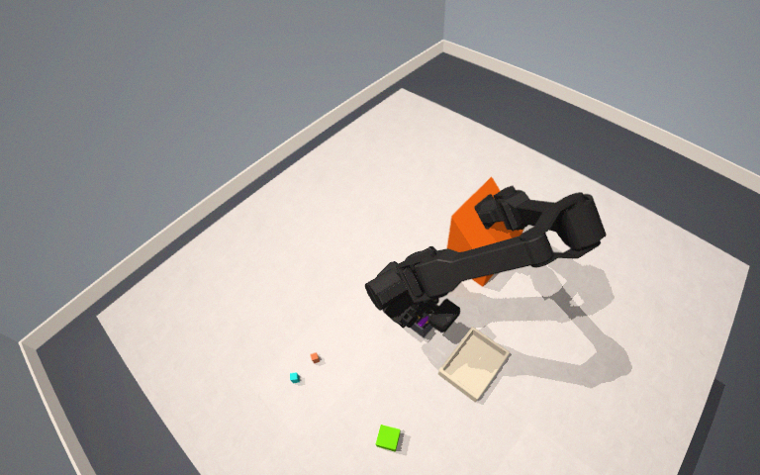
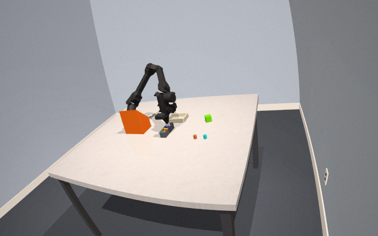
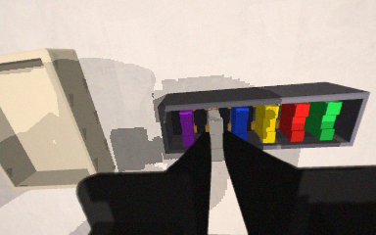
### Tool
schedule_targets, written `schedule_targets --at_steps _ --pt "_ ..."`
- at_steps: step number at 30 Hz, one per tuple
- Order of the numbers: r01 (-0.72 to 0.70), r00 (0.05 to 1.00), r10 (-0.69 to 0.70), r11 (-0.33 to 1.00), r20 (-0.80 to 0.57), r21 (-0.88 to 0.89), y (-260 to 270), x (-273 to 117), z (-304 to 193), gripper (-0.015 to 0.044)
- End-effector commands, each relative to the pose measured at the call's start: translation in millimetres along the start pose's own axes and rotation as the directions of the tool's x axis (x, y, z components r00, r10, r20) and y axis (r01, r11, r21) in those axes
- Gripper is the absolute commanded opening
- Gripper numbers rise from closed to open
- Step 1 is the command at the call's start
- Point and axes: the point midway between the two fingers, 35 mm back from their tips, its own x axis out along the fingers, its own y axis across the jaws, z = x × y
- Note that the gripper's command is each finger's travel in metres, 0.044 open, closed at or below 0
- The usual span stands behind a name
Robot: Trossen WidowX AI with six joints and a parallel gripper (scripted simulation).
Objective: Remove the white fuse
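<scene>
My gripper (image 3: pixel 215 137) (image 2: pixel 167 122) is shut on the white fuse (image 3: pixel 215 126), which stands upright between the fingertips. The fuse is raised above its neighbours and overlaps the block's near rim in the wrist view. Whether its lower end is clear of the slot I cannot tell. The dark fuse block (image 3: pixel 220 100) (image 2: pixel 164 134) (image 1: pixel 424 331) is under the fingertips. The purple fuse (image 3: pixel 187 128) is left of the white one, the blue fuse (image 3: pixel 240 123) right of it. The beige tray (image 3: pixel 83 113) (image 1: pixel 458 386) (image 2: pixel 178 120) lies beside the block's purple end.
The yellow (image 3: pixel 267 123), red (image 3: pixel 295 122) and green (image 3: pixel 327 120) fuses sit farther along the block. A large orange block (image 1: pixel 467 232) (image 2: pixel 136 122) stands near the arm's base. A green cube (image 1: pixel 387 437) (image 2: pixel 208 118), a small orange cube (image 1: pixel 315 357) and a cyan cube (image 1: pixel 294 377) lie apart.
</scene>
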Motion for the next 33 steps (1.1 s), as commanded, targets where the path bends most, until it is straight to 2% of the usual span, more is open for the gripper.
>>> schedule_targets --at_steps 1,33 --pt "0.005 1.0 -0.005 1.0 0.002 -0.006 -1 -3 1 0.0" --pt "0.003 1.0 -0.003 1.0 0.002 -0.004 0 -19 0 0.0"
